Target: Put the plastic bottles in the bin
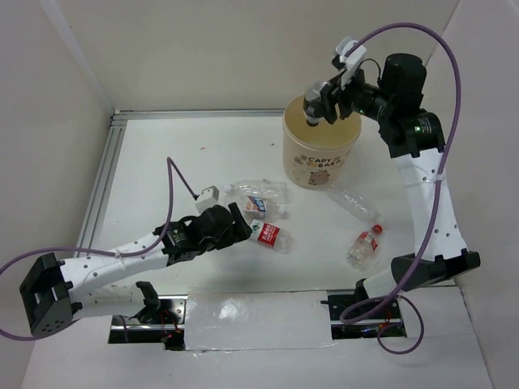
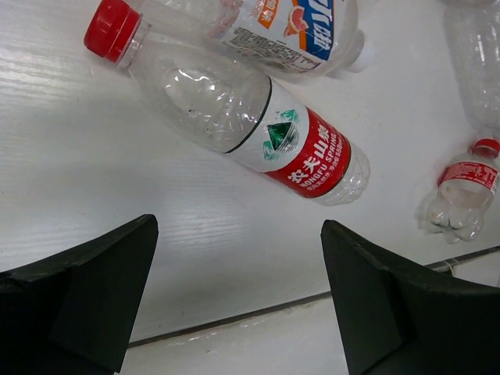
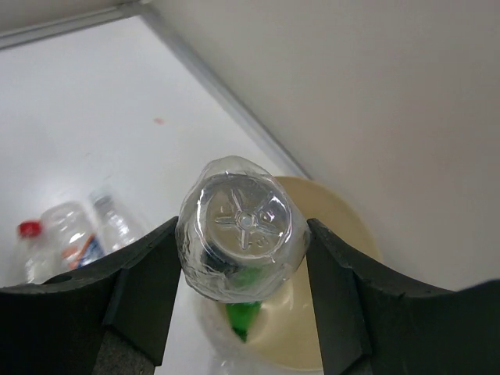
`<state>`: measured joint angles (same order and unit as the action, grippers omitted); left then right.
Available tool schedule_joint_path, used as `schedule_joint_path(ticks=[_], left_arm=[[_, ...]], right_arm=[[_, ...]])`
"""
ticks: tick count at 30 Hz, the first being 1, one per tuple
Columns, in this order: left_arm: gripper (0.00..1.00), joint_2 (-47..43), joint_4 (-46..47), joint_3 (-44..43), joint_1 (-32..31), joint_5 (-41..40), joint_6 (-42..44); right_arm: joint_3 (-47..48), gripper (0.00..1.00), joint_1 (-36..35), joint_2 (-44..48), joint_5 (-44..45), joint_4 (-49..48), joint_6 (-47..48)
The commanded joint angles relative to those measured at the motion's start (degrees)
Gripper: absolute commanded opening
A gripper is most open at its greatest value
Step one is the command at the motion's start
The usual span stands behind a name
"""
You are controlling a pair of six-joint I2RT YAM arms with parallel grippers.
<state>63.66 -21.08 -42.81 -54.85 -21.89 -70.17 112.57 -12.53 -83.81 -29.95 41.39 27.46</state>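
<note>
Currently the right hand (image 3: 244, 269) clamps a clear bottle (image 3: 241, 223), base up, above the bin (image 1: 320, 166), where a green thing (image 3: 244, 319) lies inside. The left hand (image 2: 238, 258) hangs open over a red-labelled bottle (image 2: 234, 117). Several other bottles (image 1: 365, 247) lie on the surface (image 1: 186, 154), so most of the work remains.

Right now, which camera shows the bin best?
The top camera. It shows the bin's whole side, with its pictures and letters. The right wrist camera sees only a bit of the bin's inside, behind the bottle held over it. The left wrist camera misses it.
</note>
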Motion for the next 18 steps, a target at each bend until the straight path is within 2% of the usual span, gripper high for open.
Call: schedule_joint_path(ticks=[1, 2, 4, 6, 7, 8, 9, 14, 18], left_arm=[[0.98, 2.34, 1.83, -2.11, -0.26, 0.18, -3.48], [0.98, 2.96, 2.36, -2.11, -0.26, 0.18, -4.09], [1.0, 4.36, 3.06, -2.72, -0.26, 0.18, -4.1], [1.0, 6.56, 3.85, -3.42, -0.26, 0.18, -4.71], [1.0, 7.26, 4.38, -3.42, -0.26, 0.18, -4.71], [1.0, 8.14, 4.38, -4.12, -0.26, 0.18, -4.71], [1.0, 10.06, 4.9, -4.13, -0.26, 0.18, -4.71], [1.0, 16.75, 6.4, -7.03, -0.26, -1.13, -6.38], [1.0, 20.71, 9.3, -9.04, -0.26, -1.84, -7.08]], right_arm=[[-2.53, 0.03, 1.11, -2.94, 8.51, -13.52, -5.23], [-3.06, 0.06, 1.11, -4.76, 11.73, -14.57, -4.7], [-3.59, 0.17, 3.3, -6.97, 12.64, -15.19, -4.7], [-3.59, 0.36, 5.4, -9.7, 10.36, -12.92, -4.0], [-3.59, 0.73, 5.94, -10.4, 9.66, -12.04, -4.0], [-3.59, 0.92, 5.94, -10.93, 8.96, -10.55, -4.0], [-3.59, 1.0, 6.81, -10.94, 7.99, -10.54, -4.0], [-4.73, 1.0, 10.42, -8.83, 1.85, -7.56, -5.23], [-10.96, 1.0, 11.83, -3.66, -0.45, -6.76, -5.23]])
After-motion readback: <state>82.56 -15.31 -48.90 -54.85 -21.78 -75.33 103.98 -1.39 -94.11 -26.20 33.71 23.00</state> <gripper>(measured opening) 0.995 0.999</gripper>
